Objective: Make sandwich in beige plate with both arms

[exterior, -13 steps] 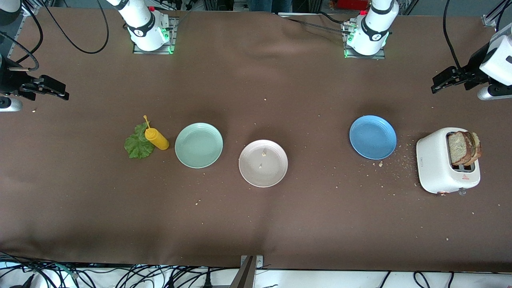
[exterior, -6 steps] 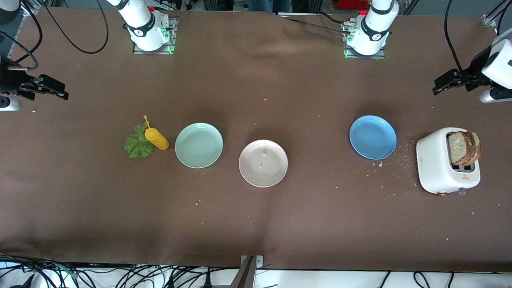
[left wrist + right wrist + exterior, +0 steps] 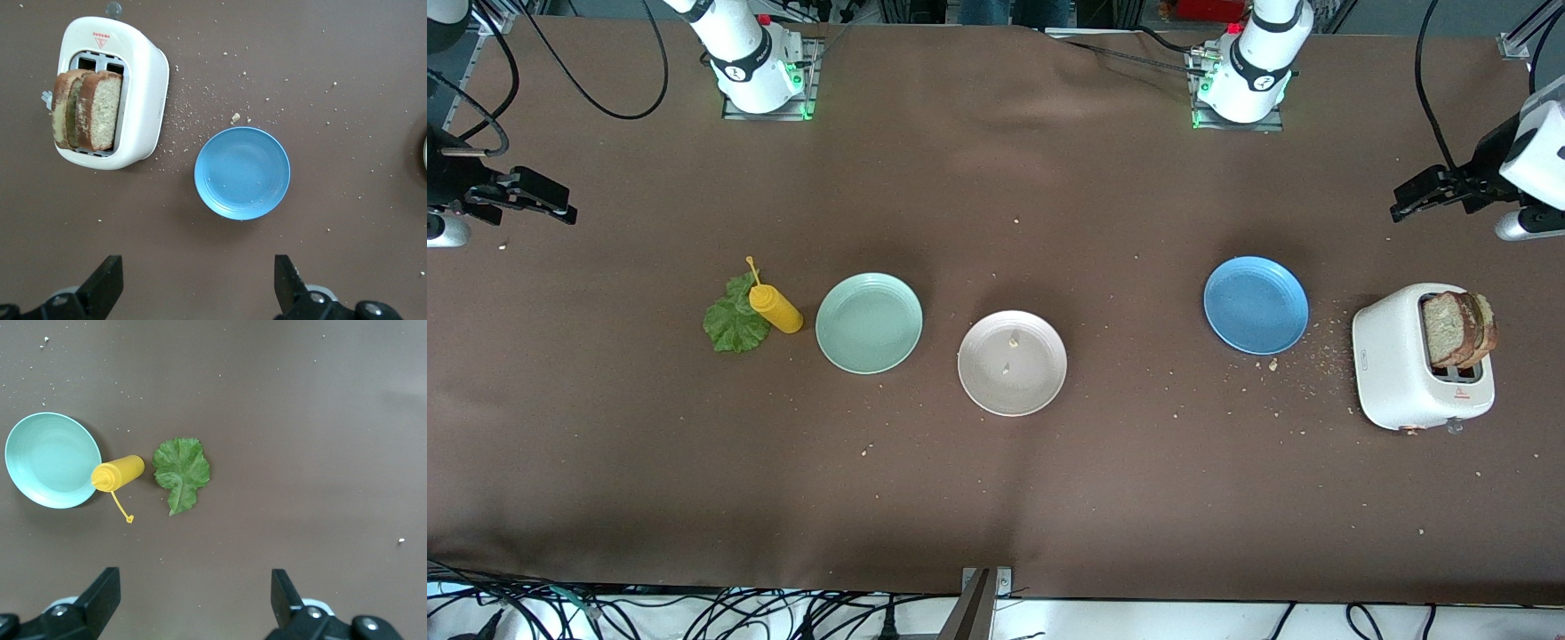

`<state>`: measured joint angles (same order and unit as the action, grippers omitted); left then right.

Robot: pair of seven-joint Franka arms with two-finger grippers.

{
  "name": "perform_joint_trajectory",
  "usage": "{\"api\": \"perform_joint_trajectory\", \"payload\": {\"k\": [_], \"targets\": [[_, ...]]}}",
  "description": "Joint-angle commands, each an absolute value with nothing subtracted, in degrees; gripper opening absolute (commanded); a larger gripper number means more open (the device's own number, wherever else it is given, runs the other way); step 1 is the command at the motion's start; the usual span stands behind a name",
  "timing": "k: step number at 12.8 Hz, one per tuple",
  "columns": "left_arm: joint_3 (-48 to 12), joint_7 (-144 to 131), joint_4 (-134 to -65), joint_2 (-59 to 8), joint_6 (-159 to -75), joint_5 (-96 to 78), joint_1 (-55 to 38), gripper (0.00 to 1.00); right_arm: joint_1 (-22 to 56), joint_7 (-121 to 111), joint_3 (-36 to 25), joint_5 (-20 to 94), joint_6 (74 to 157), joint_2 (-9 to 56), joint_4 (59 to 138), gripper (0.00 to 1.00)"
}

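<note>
Not much has changed: the left gripper (image 3: 1405, 199) has only drifted a little, high over the table's end near the toaster (image 3: 1392, 364), and the right gripper (image 3: 551, 203) barely moved, both spread wide and empty. The beige plate (image 3: 1040, 387) sits mid-table holding only crumbs, so no sandwich yet. The bread (image 3: 1458, 329) is half hidden in the toaster's slots.

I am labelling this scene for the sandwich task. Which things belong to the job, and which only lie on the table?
Belong to the job:
beige plate
bread slices in the toaster
lettuce leaf
left gripper, open
right gripper, open

Only lying about:
mint-green plate
blue plate
yellow bottle
crumbs
</note>
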<state>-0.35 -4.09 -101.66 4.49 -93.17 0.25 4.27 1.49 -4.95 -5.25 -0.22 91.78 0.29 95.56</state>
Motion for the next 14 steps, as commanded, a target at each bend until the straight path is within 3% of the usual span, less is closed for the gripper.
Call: {"api": "perform_joint_trajectory", "payload": {"k": [1,9,11,14], "targets": [[-0.1,3.3,-99.9,2.1,-93.9,0.3,8.9,1.0,1.2,-5.6,-4.7,0.8,91.7,0.1,94.7,1.0],[-0.1,5.9,-99.1,-6.9,-102.9,3.3,12.5,1.0,1.2,-5.6,-4.7,0.9,91.7,0.2,94.7,1.0],[-0.7,4.3,-96.1,-7.2,-101.3,2.7,11.8,1.0,1.2,-5.6,-4.7,0.9,91.7,0.1,94.7,1.0],[-5.7,0.2,-88.6,-7.0,-90.0,2.7,11.8,1.0,1.2,-5.6,-4.7,0.9,91.7,0.1,94.7,1.0]]}}
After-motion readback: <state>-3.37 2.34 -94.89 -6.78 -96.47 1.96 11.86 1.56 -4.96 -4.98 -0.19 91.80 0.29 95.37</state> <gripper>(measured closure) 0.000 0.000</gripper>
